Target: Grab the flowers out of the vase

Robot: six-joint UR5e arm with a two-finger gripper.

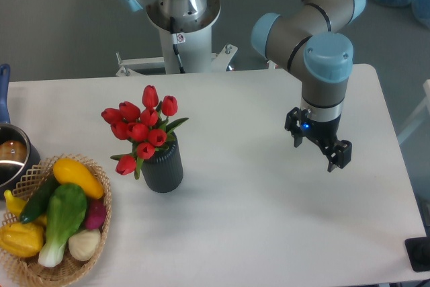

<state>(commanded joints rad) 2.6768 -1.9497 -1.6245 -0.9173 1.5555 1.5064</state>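
flowers in vase, basket left

Silver-grey arm w/ light-blue joint caps, black jaws.

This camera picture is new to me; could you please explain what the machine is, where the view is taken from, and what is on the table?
It is one fixed camera looking down at a white table. The grey and blue jointed machine is a robot arm; its gripper, two small black fingers, is open and holds nothing. Apart from it, to the left, red tulip flowers stand in a dark ribbed vase. At the left edge sit a wicker basket of vegetables and a metal pot.
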